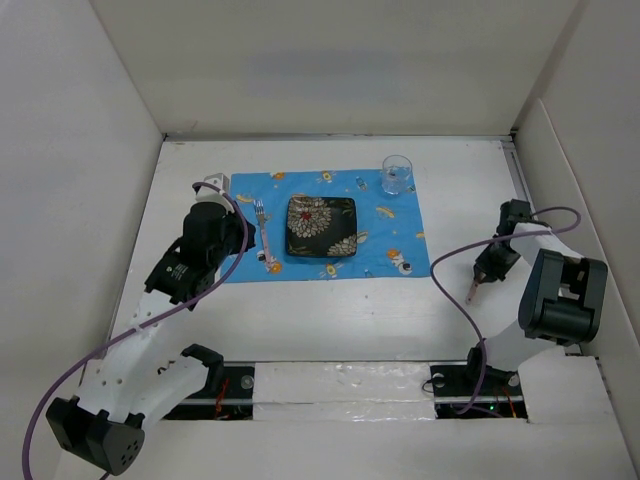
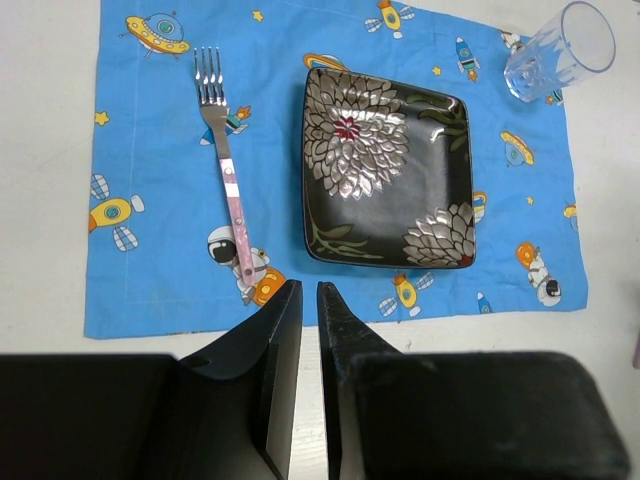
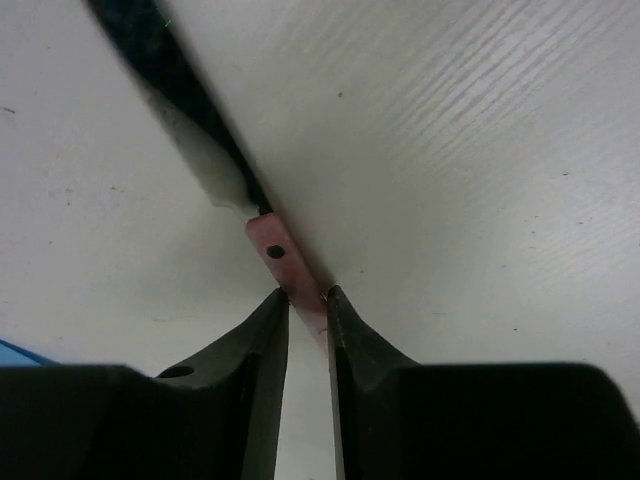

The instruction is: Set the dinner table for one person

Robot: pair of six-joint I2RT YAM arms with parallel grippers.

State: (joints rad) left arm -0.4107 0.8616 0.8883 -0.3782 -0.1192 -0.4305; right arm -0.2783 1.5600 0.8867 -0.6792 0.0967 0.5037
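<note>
On the white dinner table (image 1: pixel 330 320) lies a blue cartoon-print mat (image 1: pixel 380 215). On it are a black flower-pattern square plate (image 1: pixel 321 226), a pink-handled fork (image 1: pixel 265 240) to the plate's left, and a clear glass (image 1: pixel 397 175) at the far right corner. My left gripper (image 1: pixel 212 232) hovers over the mat's left side; in the left wrist view it (image 2: pixel 309 290) is shut and empty, with the fork (image 2: pixel 228 170), plate (image 2: pixel 388 170) and glass (image 2: pixel 558 50) beyond. My right gripper (image 1: pixel 488 268) (image 3: pixel 308 295), right of the mat, is shut on a pink utensil handle (image 3: pixel 272 245); its other end is hidden.
White walls enclose the table on the left, far and right sides. A small white part of my left arm shows at the mat's far left corner. Purple cables loop from both arms. Bare table (image 2: pixel 40 200) lies left of the mat.
</note>
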